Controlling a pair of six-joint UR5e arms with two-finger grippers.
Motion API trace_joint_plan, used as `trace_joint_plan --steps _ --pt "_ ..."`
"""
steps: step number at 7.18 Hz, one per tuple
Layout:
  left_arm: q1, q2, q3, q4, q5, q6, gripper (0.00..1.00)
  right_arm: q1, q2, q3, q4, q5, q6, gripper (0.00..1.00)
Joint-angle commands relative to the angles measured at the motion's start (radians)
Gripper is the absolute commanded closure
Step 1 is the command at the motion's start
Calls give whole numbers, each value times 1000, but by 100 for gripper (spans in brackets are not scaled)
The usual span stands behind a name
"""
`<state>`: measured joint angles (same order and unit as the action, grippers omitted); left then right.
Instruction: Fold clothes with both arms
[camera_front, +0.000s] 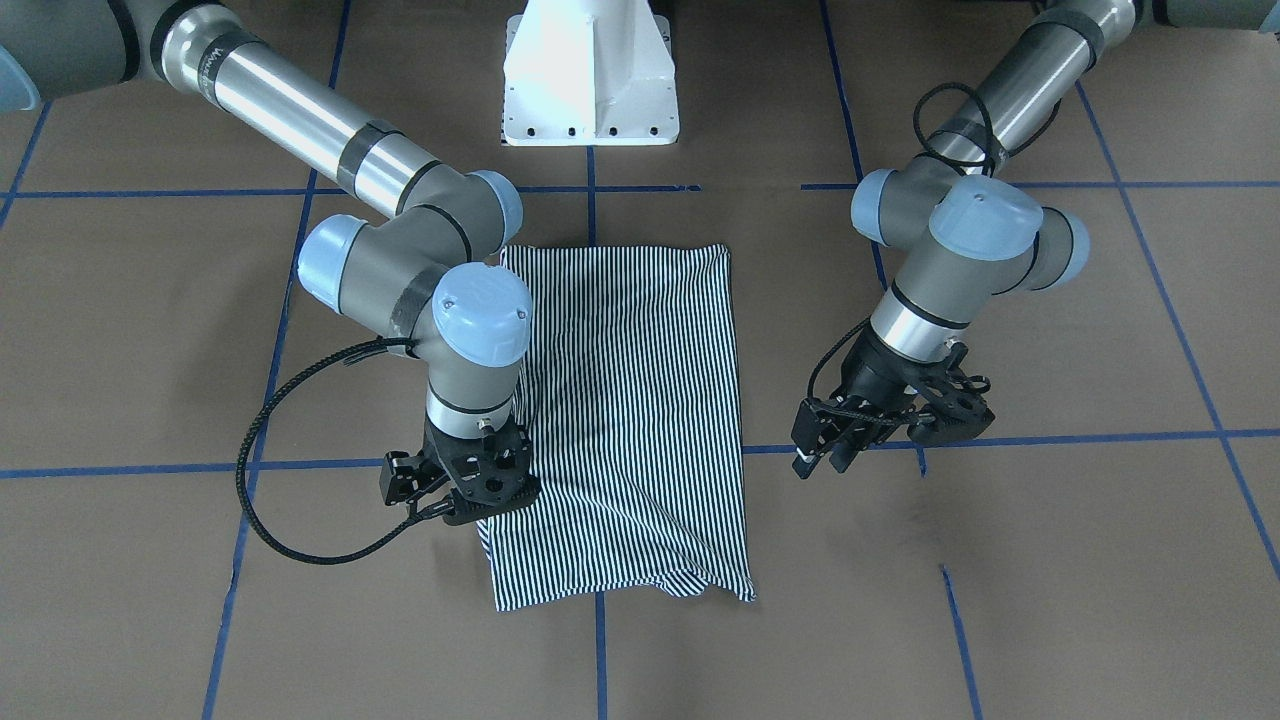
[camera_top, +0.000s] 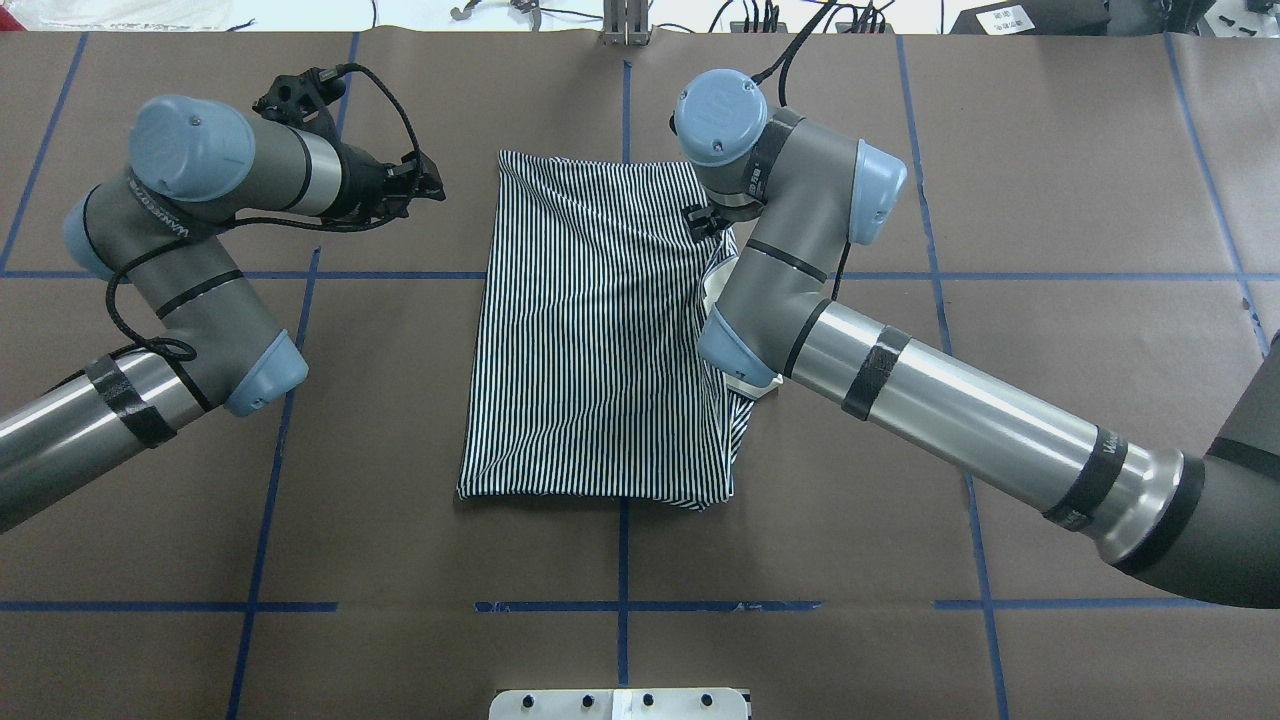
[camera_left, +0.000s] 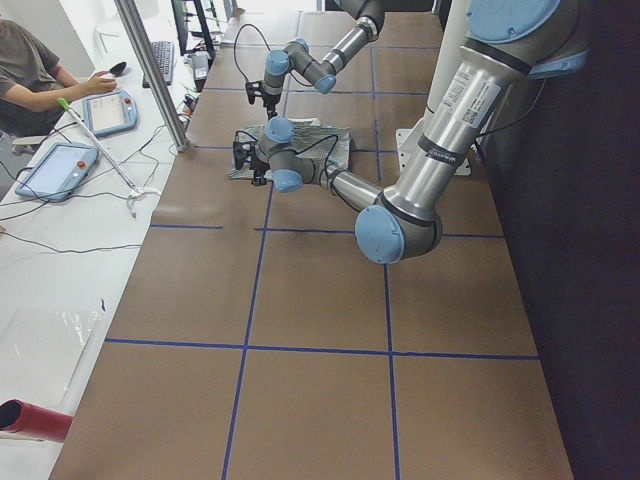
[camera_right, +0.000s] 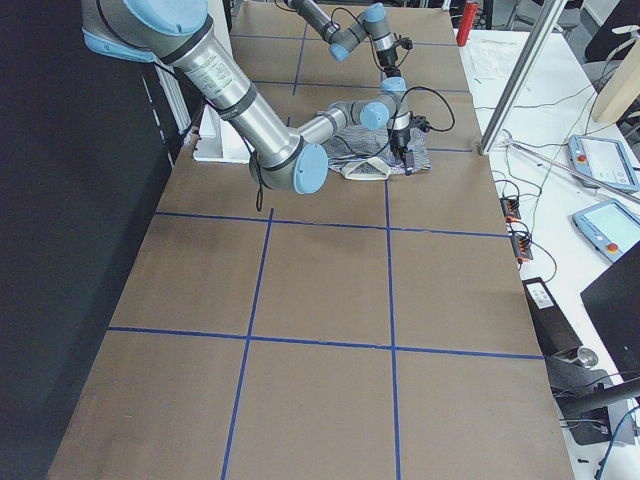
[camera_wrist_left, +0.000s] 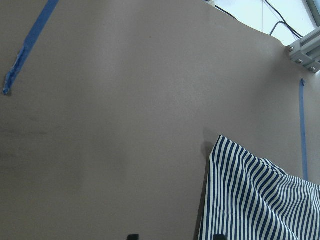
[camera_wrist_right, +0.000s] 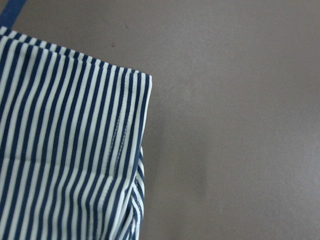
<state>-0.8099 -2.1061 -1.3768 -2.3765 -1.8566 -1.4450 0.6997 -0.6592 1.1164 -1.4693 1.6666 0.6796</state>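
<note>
The striped polo shirt (camera_front: 630, 400) (camera_top: 590, 340) (camera_wrist_left: 260, 200) (camera_wrist_right: 65, 150) lies folded into a flat rectangle at the table's middle. A bit of its cream collar (camera_top: 735, 378) pokes out under my right arm. My left gripper (camera_front: 825, 455) (camera_top: 430, 185) (camera_wrist_left: 175, 236) hovers open beside the shirt's far corner, clear of the cloth, with nothing in it. Low over the opposite far edge of the shirt hangs my right gripper (camera_front: 490, 505) (camera_top: 702, 222). Its fingers are hidden in every view, so I cannot tell if it is open or shut.
Brown paper with blue tape lines (camera_top: 620, 606) covers the table. The white pedestal base (camera_front: 590, 80) stands at the robot's edge. A person (camera_left: 30, 70) sits at a side bench with pendants (camera_left: 55, 170) and cables beyond the far edge.
</note>
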Motion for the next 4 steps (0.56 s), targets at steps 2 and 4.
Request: trace_joint_plan --steps 2,4 --pt "0 1 -1 0 -1 0 41 30 9 -7 0 19 0 0" --pt "0 0 -8 2 -6 -2 41 32 -17 95 -8 96 55 0"
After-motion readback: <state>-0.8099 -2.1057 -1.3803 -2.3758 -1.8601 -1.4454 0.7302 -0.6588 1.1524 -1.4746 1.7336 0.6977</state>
